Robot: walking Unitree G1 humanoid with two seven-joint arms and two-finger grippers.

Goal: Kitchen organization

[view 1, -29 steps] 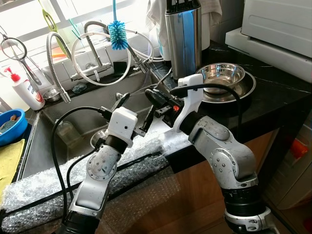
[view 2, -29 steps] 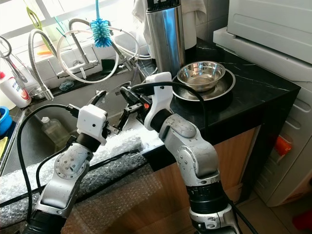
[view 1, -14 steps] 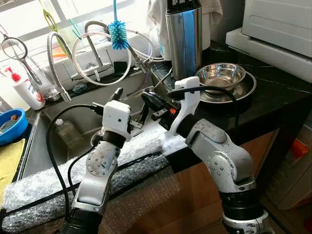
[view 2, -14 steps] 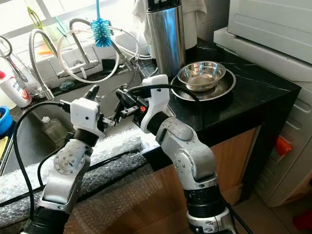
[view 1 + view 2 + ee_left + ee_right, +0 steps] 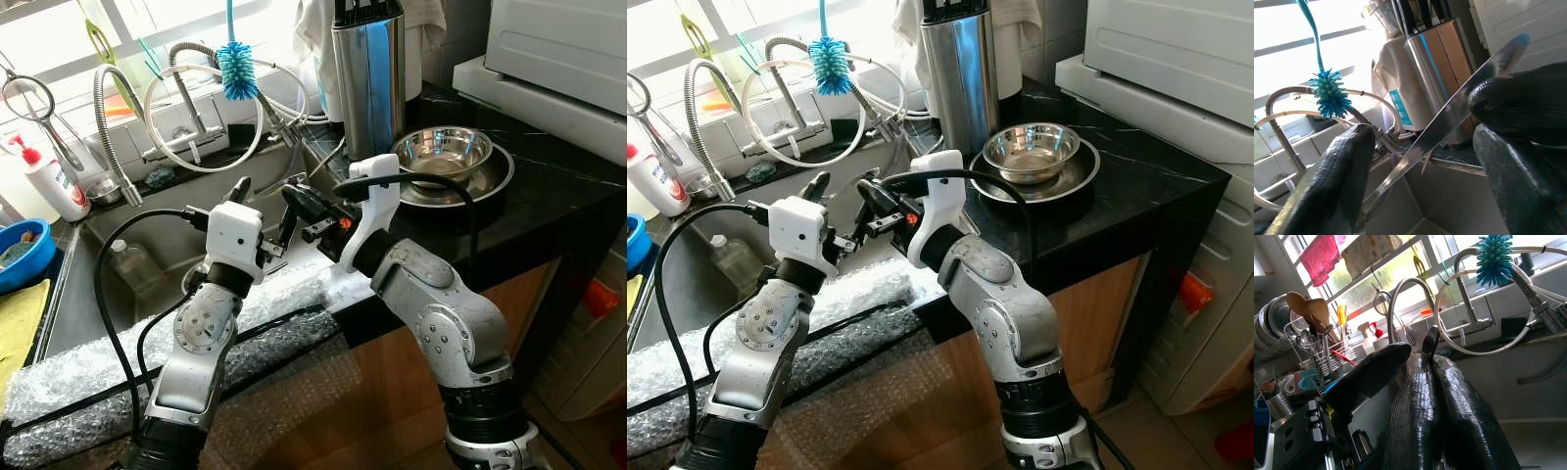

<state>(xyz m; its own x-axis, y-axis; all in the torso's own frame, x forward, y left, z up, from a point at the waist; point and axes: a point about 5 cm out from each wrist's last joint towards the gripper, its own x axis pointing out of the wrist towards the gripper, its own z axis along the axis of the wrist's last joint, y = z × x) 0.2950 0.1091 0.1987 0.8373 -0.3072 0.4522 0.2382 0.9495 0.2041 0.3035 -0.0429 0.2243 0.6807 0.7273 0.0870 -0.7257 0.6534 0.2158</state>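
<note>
Right gripper (image 5: 299, 204): over the front right corner of the sink (image 5: 167, 235), pointing toward the robot's left. Its fingers (image 5: 1420, 401) are pressed together on a thin metal utensil (image 5: 1449, 117), and the dark end of it sticks out past the fingertips in the right wrist view.
Left gripper (image 5: 257, 211): raised just beside the right one, above the sink's front edge. Its fingers (image 5: 1342, 181) are spread, one on each side of the utensil.
Utensil: flat, shiny and knife-like. It slants between the left fingers, the broad rounded end uppermost in the left wrist view. I cannot tell whether the left fingers touch it.
Sink: steel, and a clear bottle (image 5: 132, 264) lies in the basin.
Front edge: covered with bubble wrap (image 5: 88, 372), under both forearms.
Faucets (image 5: 108, 108): coiled hoses behind the basin, with a blue brush (image 5: 236, 69) hanging above them.
Counter (image 5: 558, 196): black, to the robot's right of the sink. A steel knife block (image 5: 369, 73) stands at the back, near a steel bowl (image 5: 443, 149) set on a plate (image 5: 495, 176).
Far left: a white soap bottle (image 5: 44, 181) with a red pump, and a blue bowl (image 5: 24, 255).
</note>
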